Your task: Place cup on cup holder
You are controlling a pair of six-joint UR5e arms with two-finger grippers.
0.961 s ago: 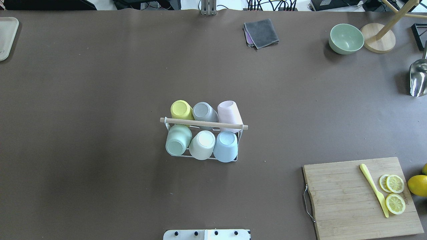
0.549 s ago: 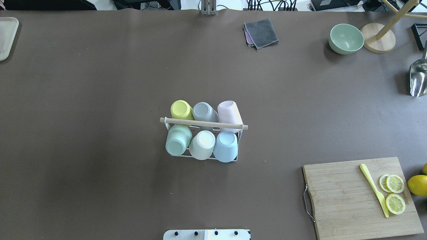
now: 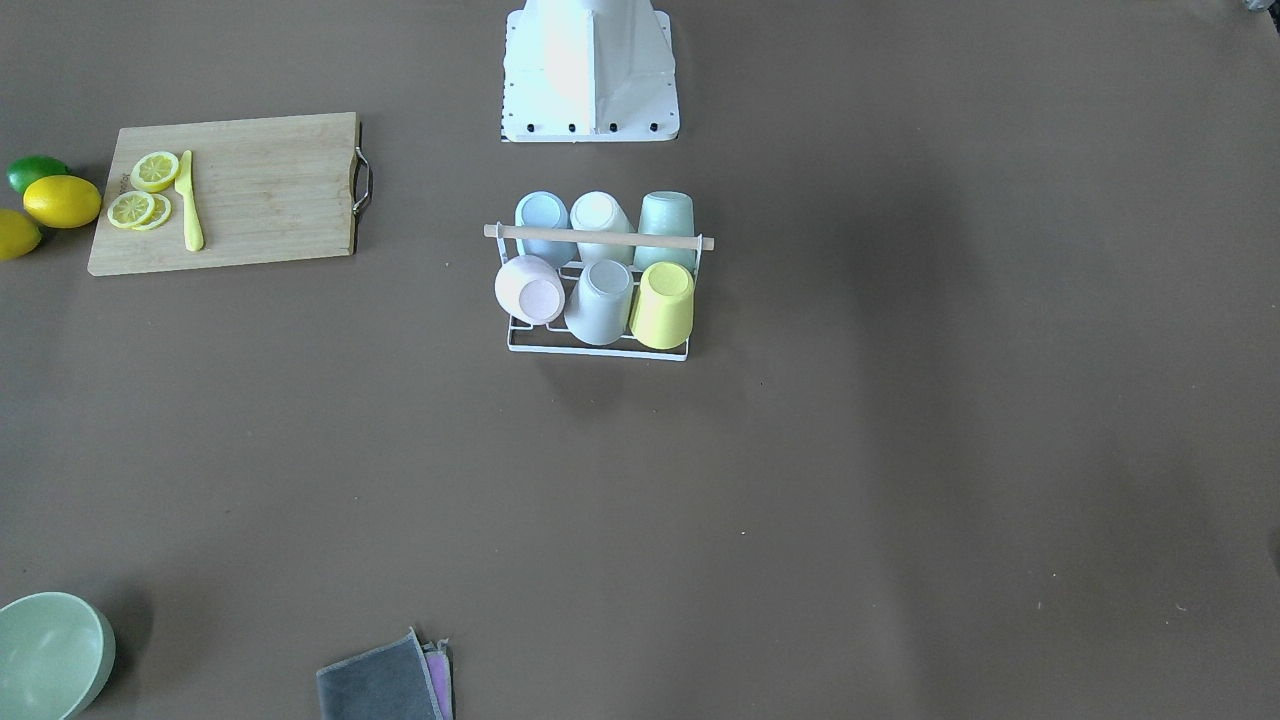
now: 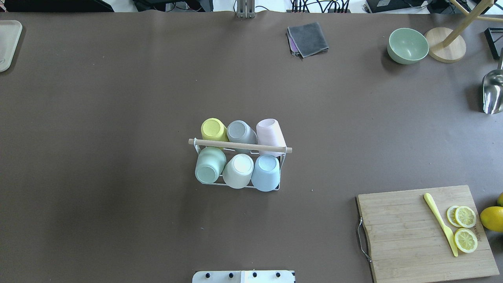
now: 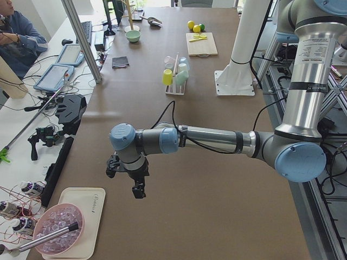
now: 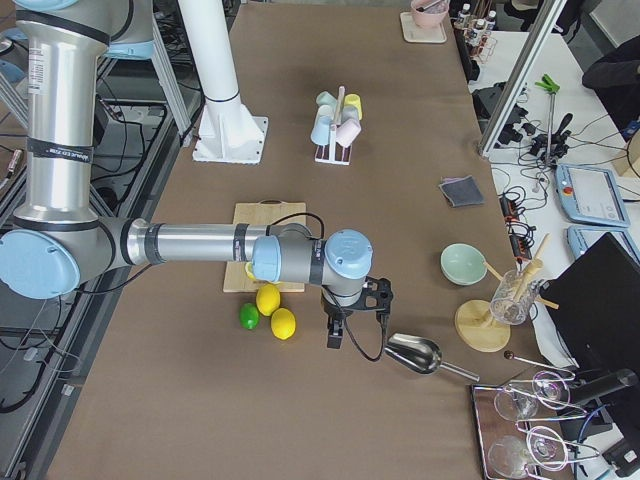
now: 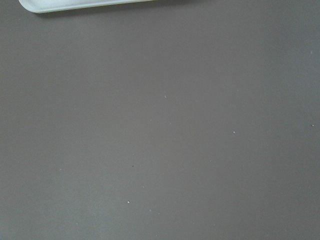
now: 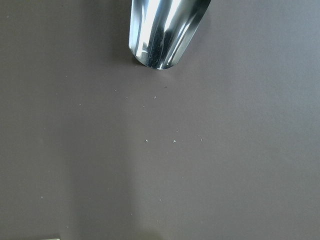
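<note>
Overhead: six cups [image 4: 237, 169] on holder [image 4: 240, 145], centre frame; looks done, no next pick needed. Left gripper [image 5: 139, 190], right gripper [image 6: 335, 338]: spread or pinched, cannot tell.

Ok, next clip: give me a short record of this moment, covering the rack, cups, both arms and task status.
cup holder: white wire rack, mid-table, wooden rod on top
far row: yellow cup, grey cup, pink cup, upside down
near row: green cup, white cup, blue cup, upside down
left gripper: over bare table near tray, far from rack; spread or pinched, cannot tell
right gripper: by metal scoop, far from rack; spread or pinched, cannot tell
task status: looks complete, six cups seated
</note>
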